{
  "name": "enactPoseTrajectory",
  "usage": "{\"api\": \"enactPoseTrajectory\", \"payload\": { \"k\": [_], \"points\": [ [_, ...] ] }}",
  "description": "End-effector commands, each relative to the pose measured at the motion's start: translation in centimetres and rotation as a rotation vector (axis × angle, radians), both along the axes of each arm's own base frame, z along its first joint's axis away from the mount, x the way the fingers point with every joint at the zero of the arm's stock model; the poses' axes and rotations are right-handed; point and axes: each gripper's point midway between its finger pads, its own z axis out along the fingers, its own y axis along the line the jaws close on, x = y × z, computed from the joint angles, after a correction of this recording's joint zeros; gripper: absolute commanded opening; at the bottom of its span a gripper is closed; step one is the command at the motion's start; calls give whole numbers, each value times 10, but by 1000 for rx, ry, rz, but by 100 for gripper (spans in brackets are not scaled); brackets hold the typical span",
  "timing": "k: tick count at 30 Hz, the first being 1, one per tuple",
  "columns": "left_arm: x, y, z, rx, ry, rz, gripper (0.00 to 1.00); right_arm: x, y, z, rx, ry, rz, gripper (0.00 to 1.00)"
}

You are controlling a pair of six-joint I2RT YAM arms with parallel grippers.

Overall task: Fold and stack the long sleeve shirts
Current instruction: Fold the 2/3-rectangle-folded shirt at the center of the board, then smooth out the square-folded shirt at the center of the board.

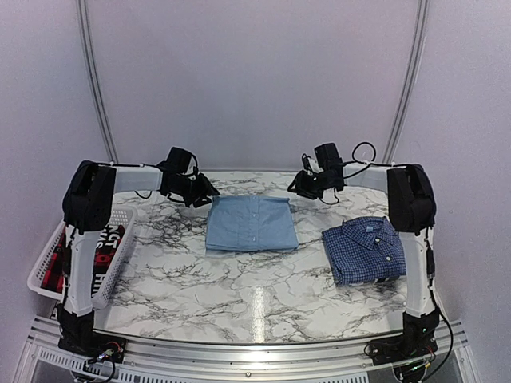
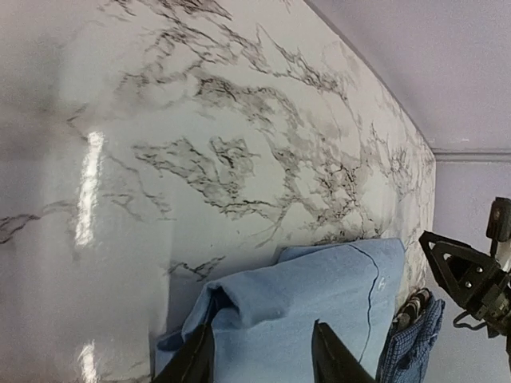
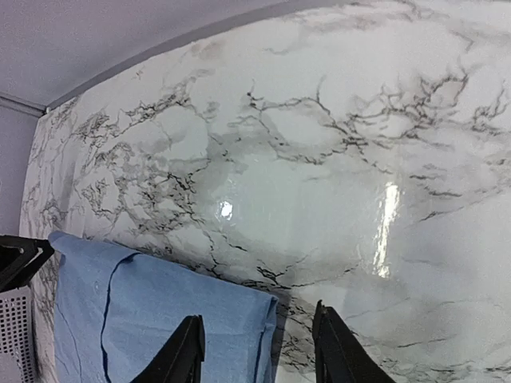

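Note:
The light blue long sleeve shirt [image 1: 250, 223] lies folded flat at the middle of the marble table. The dark blue checked shirt [image 1: 365, 249] lies folded to its right, apart from it. My left gripper [image 1: 201, 191] hovers at the light blue shirt's far left corner. In the left wrist view the left gripper [image 2: 259, 359] is open, with the blue cloth [image 2: 319, 295] lying below and between its fingers, ungripped. My right gripper [image 1: 302, 185] hovers at the far right corner. The right wrist view shows the right gripper [image 3: 259, 351] open over the shirt's edge [image 3: 160, 311].
A white mesh basket [image 1: 116, 263] at the table's left edge holds a red-and-black garment [image 1: 104, 247]. The basket's corner [image 3: 16, 335] also shows in the right wrist view. The checked shirt [image 2: 411, 343] and the right gripper [image 2: 467, 275] show in the left wrist view.

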Motion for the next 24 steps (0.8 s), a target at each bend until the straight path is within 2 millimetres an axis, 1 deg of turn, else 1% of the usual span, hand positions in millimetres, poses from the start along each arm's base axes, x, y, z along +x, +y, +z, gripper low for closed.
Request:
{"api": "enactPoseTrajectory", "payload": {
  "k": [1,3,5,6,7,8,10,12,13,15,17,19,21,23,24],
  "points": [
    [-2,28,54,81,-128,53,45,1,-14,60,-55,-143,-9,46],
    [-14,33,56,97,-129,48,46,-11,-13,66,-66,-164,1,43],
    [-25,31,55,101,-125,21,44,-23,-7,68,-64,-177,27,41],
    [-30,28,53,98,-118,7,42,-28,0,69,-58,-186,49,39],
    [-33,25,50,94,-111,-7,40,-30,6,70,-56,-196,65,33],
    [-35,19,49,85,-106,-24,37,-29,12,71,-53,-206,76,28],
    [-38,4,48,67,-105,-61,32,-27,26,69,-34,-210,116,23],
    [-40,-14,43,53,-96,-97,29,-26,44,61,-12,-201,155,18],
    [-41,-22,42,47,-92,-110,27,-26,53,64,1,-208,175,17],
    [-45,-34,32,41,-69,-127,23,-28,74,54,30,-195,216,17],
    [-46,-40,21,48,-50,-125,20,-30,90,46,63,-179,239,17],
    [-48,-40,8,56,-24,-116,13,-29,103,36,94,-164,252,17],
    [-52,-34,-5,72,2,-100,8,-25,113,22,122,-143,266,17],
    [-58,-23,-15,101,20,-77,5,-20,124,11,134,-127,284,16],
    [-63,-14,-23,120,36,-63,4,-17,130,10,142,-132,292,16]
  ]
}}
